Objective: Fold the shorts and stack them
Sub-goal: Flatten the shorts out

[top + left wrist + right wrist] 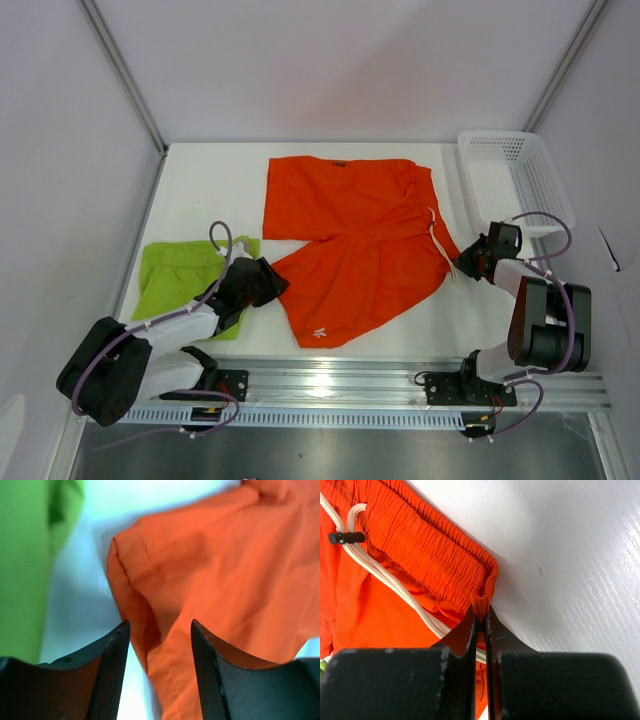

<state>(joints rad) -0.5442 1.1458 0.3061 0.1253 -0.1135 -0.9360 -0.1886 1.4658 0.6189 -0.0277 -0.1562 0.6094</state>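
The orange-red shorts point(350, 240) lie spread flat in the middle of the table, waistband to the right. The lime green shorts point(185, 275) lie folded at the left. My left gripper point(272, 282) is open at the left hem corner of the near orange leg; in the left wrist view the orange hem point(165, 645) lies between its fingers point(112, 675). My right gripper point(462, 262) is shut on the near corner of the orange elastic waistband point(481, 597), next to the white drawstring point(385, 575).
A white plastic mesh basket point(515, 180) stands at the back right of the table. Grey walls close in the table at the back and both sides. A metal rail point(330, 385) with the arm bases runs along the near edge.
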